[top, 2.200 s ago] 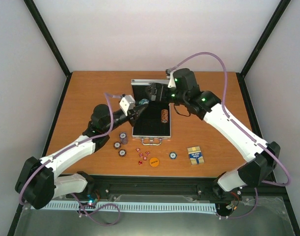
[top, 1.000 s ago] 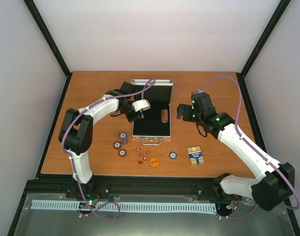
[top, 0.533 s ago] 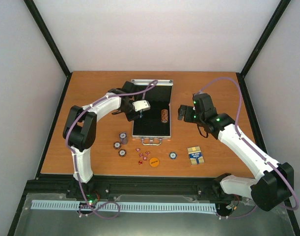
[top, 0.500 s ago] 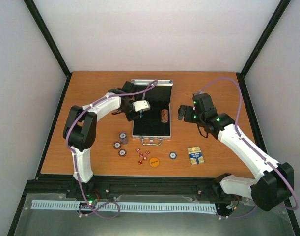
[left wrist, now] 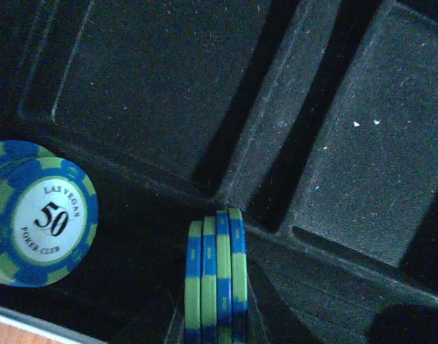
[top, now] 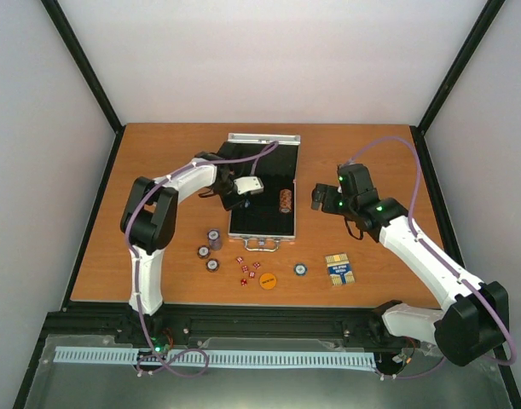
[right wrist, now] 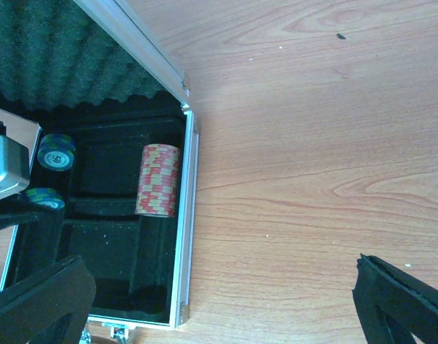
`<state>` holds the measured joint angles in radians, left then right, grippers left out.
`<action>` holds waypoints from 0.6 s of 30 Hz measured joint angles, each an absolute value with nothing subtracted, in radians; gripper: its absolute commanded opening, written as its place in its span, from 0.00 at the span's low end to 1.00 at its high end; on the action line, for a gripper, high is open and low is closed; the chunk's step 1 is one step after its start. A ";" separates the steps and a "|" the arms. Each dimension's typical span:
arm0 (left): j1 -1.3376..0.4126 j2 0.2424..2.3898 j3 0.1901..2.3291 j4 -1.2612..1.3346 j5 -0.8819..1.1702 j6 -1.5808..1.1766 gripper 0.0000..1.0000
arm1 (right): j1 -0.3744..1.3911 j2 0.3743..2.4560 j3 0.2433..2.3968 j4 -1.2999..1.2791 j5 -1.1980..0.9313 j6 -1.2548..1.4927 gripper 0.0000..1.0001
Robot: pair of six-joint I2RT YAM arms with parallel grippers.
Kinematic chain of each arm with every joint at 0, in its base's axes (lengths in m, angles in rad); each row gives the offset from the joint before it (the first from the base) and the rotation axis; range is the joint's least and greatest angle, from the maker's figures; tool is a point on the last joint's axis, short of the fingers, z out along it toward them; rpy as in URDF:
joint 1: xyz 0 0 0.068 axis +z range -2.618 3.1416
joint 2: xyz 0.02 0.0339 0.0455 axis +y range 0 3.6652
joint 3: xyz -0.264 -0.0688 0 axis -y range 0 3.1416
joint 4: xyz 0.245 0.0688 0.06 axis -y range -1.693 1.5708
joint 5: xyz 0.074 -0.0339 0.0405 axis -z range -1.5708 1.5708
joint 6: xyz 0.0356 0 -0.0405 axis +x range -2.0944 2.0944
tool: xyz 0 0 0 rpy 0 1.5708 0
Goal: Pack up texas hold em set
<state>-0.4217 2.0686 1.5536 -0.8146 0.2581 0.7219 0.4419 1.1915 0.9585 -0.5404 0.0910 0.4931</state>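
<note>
On the wooden table (top: 158,162), the silver case (top: 264,232) lies open near the middle, its lid tipped back toward the far edge and its handle (top: 262,246) facing the arms. The left gripper (top: 241,192) reaches into the left side of the black-lined tray, its jaws pinched narrow on four blue-green chips (left wrist: 216,276) held on edge; whether these touch the lining cannot be told. Near them in the same part of the tray lies a short blue stack (left wrist: 39,215) whose top chip reads 50. A longer red-and-cream chip roll (right wrist: 159,179) rests on its side in a slot by the case's right wall. The right gripper (top: 318,198) hangs over bare wood just right of the case, its fingers (right wrist: 399,301) spread wide with nothing between them. In front of the case, a standing chip stack and two loose chips (top: 210,250) sit to the left, the red dice (top: 247,268) are scattered near the orange disc (top: 268,279), a single blue chip (top: 301,269) lies further right, and the card deck (top: 338,268) lies beyond it.
</note>
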 measured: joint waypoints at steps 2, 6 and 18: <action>-0.422 2.080 1.556 -0.818 0.256 0.726 0.01 | 0.436 1.192 0.953 -0.536 0.089 0.493 1.00; -0.421 2.086 1.565 -0.821 0.239 0.733 0.01 | 0.427 1.192 0.944 -0.529 0.076 0.493 1.00; -0.432 2.087 1.536 -0.746 0.143 0.767 0.25 | 0.414 1.192 0.916 -0.519 0.052 0.492 1.00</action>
